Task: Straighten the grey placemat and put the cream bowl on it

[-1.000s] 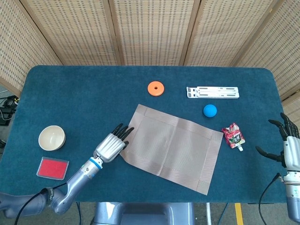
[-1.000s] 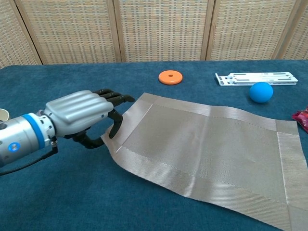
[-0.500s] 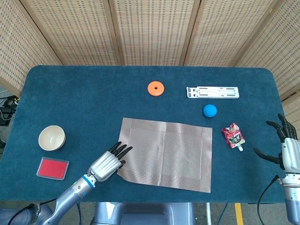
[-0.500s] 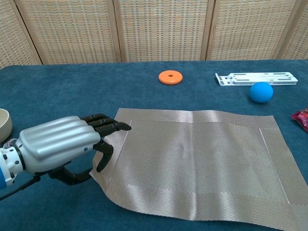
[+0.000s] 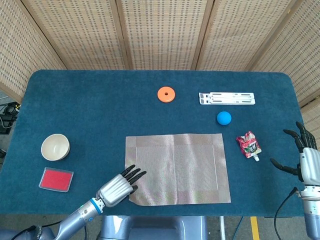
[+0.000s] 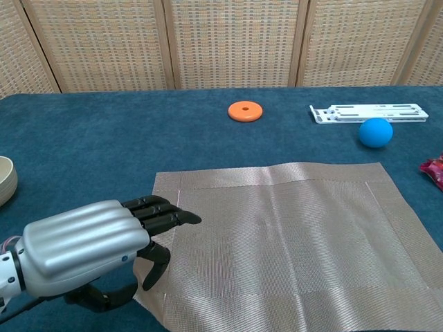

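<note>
Placemat (image 5: 176, 168) grey, roughly square to table edge, near front centre. Left hand (image 5: 119, 186) pinches its near-left corner for dragging. Cream bowl (image 5: 55, 146) apart at left, untouched. Right hand (image 5: 306, 161) spread wide, empty, idle.

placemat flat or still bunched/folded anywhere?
Spread flat. The grey placemat lies as a full rectangle square to the table edge; the left hand holds its near-left corner.

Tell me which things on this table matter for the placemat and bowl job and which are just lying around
Part of the job:
grey placemat
cream bowl
left hand, at the placemat's near left corner

Just lying about:
orange ring
white rack
blue ball
red snack packet
red tray
</note>
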`<state>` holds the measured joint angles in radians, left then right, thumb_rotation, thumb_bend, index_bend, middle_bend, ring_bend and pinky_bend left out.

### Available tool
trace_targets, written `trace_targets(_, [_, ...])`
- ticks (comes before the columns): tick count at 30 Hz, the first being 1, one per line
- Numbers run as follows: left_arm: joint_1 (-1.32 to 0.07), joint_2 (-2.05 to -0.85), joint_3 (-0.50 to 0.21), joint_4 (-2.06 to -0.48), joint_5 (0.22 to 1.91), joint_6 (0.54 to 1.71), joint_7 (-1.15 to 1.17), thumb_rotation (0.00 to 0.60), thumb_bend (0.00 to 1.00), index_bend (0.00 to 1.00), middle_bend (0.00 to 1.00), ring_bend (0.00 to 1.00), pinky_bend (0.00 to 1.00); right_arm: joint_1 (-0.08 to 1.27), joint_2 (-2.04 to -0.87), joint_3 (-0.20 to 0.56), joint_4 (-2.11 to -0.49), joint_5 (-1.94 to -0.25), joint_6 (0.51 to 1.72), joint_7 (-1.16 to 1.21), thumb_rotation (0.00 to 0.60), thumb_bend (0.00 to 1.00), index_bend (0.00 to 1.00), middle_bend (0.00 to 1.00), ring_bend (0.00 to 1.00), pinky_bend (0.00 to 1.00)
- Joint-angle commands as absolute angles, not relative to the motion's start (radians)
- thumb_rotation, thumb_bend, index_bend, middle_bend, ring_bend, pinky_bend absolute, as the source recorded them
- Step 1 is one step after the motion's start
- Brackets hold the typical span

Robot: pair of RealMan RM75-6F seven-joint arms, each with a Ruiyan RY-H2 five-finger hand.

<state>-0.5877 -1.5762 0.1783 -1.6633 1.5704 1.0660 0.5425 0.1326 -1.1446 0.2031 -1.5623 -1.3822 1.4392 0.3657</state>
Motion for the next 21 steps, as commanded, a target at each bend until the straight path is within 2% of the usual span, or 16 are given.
trace_targets(1, [-0.581, -1.570, 0.179, -1.663, 1.574, 1.067, 0.548, 0.600, 0.47, 0.71, 0.00, 0.00, 0.00, 0.131, -1.143, 0.202, -1.565, -1.383, 1.440, 0.365, 0.600, 0.29, 0.23, 0.00, 0.00, 0.00])
trace_targets(4, [-0.573, -1.542, 0.187, -1.675, 1.574, 1.064, 0.551, 0.600, 0.39, 0.48, 0.00, 0.00, 0.00, 0.131, -1.143, 0.201, -1.567, -1.385, 1.441, 0.364, 0.600, 0.29, 0.23, 0.00, 0.00, 0.00])
trace_targets(6, [-0.569, -1.525, 0.190, -1.690, 1.573, 1.063, 0.549, 0.600, 0.26, 0.23, 0.00, 0.00, 0.00, 0.132, -1.143, 0.200, -1.567, -1.386, 1.441, 0.362, 0.600, 0.29, 0.23, 0.00, 0.00, 0.00])
trace_targets(9, [-0.557, -1.503, 0.195, -1.708, 1.583, 1.077, 0.535, 0.600, 0.19, 0.07, 0.00, 0.00, 0.00, 0.132, -1.144, 0.197, -1.569, -1.389, 1.441, 0.359, 0.600, 0.29, 0.23, 0.00, 0.00, 0.00])
trace_targets(15, [-0.514, -1.437, 0.230, -1.749, 1.654, 1.157, 0.484, 0.600, 0.19, 0.05, 0.00, 0.00, 0.00, 0.127, -1.141, 0.186, -1.585, -1.411, 1.454, 0.344, 0.600, 0.29, 0.23, 0.00, 0.00, 0.00])
trace_targets(21, [-0.454, -1.360, 0.226, -1.754, 1.680, 1.279, 0.433, 0.600, 0.19, 0.05, 0.00, 0.00, 0.00, 0.119, -1.135, 0.169, -1.604, -1.439, 1.471, 0.328, 0.600, 0.29, 0.23, 0.00, 0.00, 0.00])
